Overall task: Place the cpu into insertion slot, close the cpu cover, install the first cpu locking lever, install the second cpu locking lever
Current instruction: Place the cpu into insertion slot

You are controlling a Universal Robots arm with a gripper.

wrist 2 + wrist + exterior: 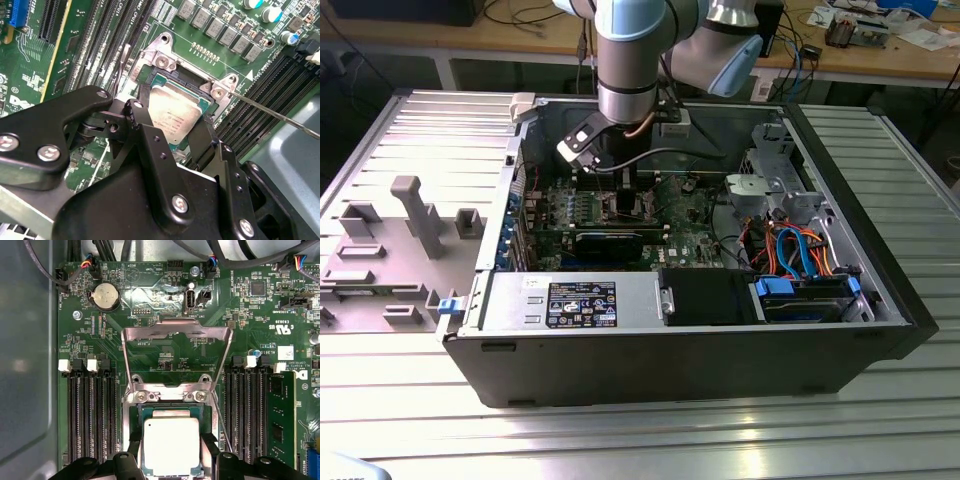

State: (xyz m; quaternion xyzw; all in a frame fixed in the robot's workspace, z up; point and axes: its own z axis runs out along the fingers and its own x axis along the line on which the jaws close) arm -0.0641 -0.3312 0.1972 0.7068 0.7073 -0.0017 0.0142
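The cpu (171,447) (175,112), silvery-grey on top, lies level over the insertion slot (170,411) (162,80), whose dark rim shows around it. In both wrist views my gripper (172,460) (175,127) has one black finger beside each of two opposite chip edges, but it is part open, not shut on the chip. Whether the chip is fully seated I cannot tell. The cpu cover (177,326) stands swung open beyond the socket, hinged at two screws. A thin locking lever (280,115) (220,422) slants free beside the socket. In the exterior view the gripper (623,185) reaches down onto the green board.
The green motherboard (165,295) sits inside an open black computer case (720,340) on a ribbed metal table. Long black memory slots (92,410) flank the socket on both sides. Cables and drive bays (800,260) fill the exterior view's right; grey fixtures (410,215) stand at its left.
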